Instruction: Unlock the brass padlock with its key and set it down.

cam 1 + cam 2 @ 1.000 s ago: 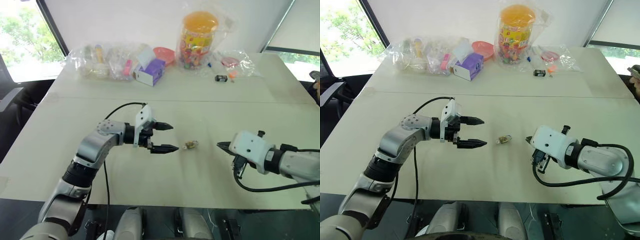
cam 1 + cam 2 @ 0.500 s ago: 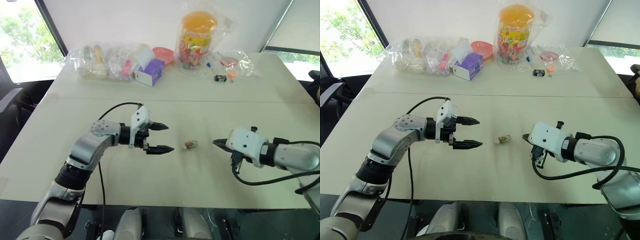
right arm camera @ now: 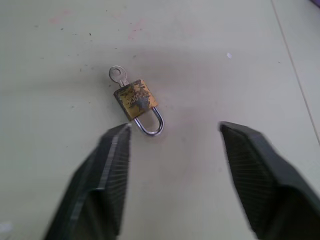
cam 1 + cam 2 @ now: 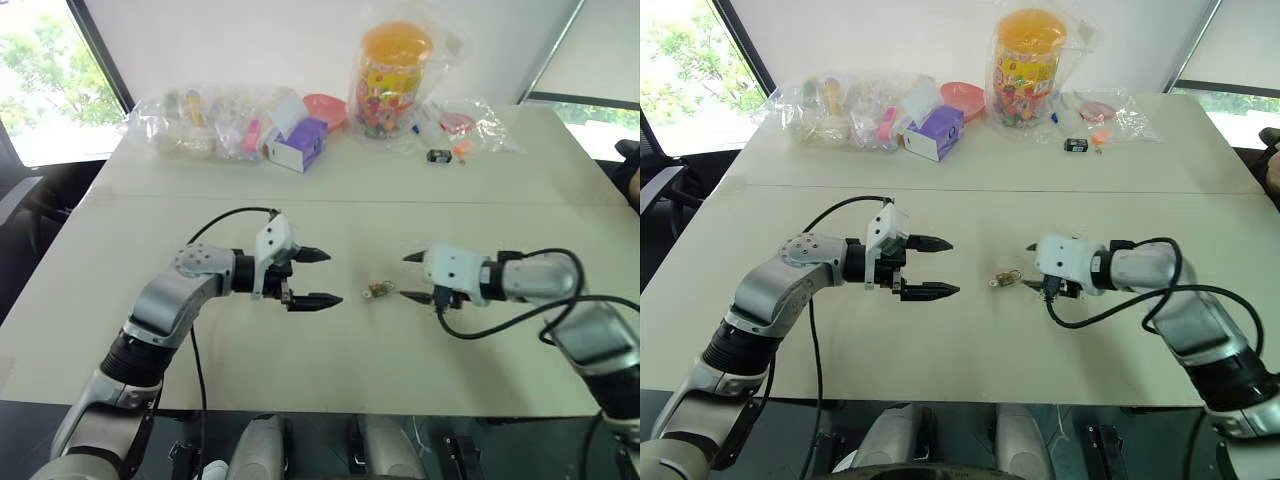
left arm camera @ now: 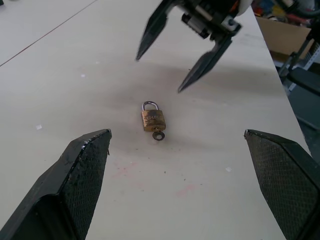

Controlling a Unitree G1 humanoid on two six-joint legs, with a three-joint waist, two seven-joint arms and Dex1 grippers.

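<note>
Left eye view: brass padlock (image 4: 378, 290) between two spread pairs of jaws, untouched.

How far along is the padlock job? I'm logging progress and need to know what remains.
Done: the key sits in the brass padlock, which lies flat on the table. In hand: nothing is gripped; the right gripper is open beside the padlock's shackle end, and the left gripper is open on its other side. Left: the shackle looks closed, so gripping, turning the key and setting it down remain.
</note>
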